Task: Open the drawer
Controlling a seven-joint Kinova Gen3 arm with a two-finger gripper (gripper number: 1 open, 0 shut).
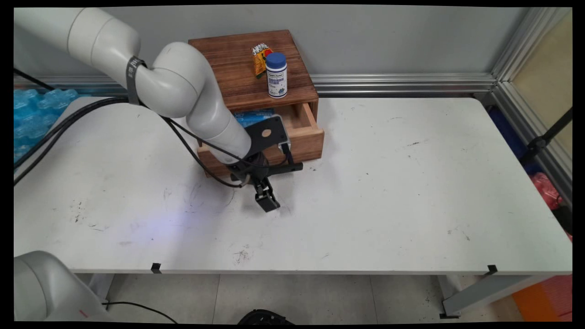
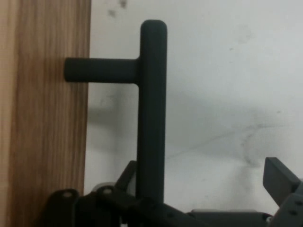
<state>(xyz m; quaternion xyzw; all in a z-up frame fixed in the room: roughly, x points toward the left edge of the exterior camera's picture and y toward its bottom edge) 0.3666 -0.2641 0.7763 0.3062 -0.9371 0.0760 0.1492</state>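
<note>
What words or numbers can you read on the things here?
None can be read.
Bottle: its white label has blue print, too small to read.
Packet behind the bottle: orange with printing, too small to read.
Blue pack in the open drawer: no legible text.
Arm: the dark band round it has pale lettering, too small to read.

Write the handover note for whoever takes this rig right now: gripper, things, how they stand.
Gripper: open, holding nothing, low over the table just in front of the drawer.
Handle: the black bar lies between the fingers in the hand view, close to one and well clear of the other.
Drawer: pulled partly out of the wooden box, with a blue packet inside.
On top of the box: a white bottle with a blue cap, upright, and an orange packet behind it.
</note>
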